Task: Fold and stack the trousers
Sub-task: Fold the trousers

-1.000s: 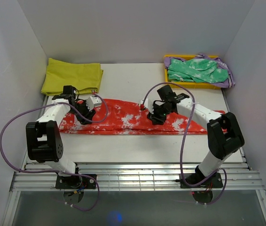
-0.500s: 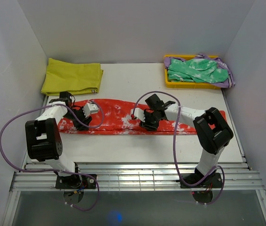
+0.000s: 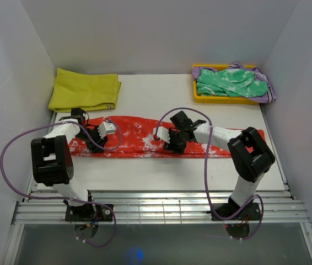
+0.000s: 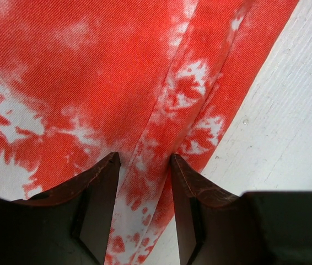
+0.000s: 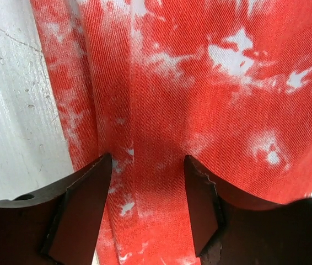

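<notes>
Left wrist: left fingers (image 4: 98,215) parted, empty, over trousers (image 4: 62,66) edge | right fingers (image 5: 81,210) likewise

Red trousers (image 3: 136,139) flat across table (image 3: 161,171)

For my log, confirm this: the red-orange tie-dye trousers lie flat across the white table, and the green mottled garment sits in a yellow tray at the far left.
Not left: top external view shows the green mottled garment in the yellow tray at far right. The red-orange tie-dye trousers do lie flat across the white table.
</notes>
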`<move>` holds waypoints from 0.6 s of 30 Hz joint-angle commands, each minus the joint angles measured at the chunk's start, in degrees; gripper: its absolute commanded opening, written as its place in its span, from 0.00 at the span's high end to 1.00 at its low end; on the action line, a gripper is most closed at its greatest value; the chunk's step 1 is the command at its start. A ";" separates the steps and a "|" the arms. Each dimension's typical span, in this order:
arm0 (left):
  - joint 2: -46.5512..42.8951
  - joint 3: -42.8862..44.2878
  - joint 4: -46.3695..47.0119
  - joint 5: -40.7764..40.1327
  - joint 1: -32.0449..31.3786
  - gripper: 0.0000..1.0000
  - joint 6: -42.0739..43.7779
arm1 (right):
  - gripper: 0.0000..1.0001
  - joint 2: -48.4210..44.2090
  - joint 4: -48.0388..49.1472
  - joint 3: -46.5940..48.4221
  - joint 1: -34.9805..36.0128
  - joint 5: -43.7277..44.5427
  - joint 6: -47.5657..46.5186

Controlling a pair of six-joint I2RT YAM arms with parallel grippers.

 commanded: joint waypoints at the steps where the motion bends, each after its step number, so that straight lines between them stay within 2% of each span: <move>1: -0.30 0.01 0.68 1.21 0.02 0.47 0.91 | 0.39 -2.02 -2.05 -0.92 0.37 -0.53 0.24; 11: -0.74 -0.34 0.60 1.56 -0.06 0.48 0.12 | 0.48 1.22 -3.46 5.32 1.95 -4.22 2.97; 18: -0.74 -0.26 0.51 1.47 -0.06 0.48 0.30 | 0.50 3.33 -2.67 4.27 3.45 -3.44 2.44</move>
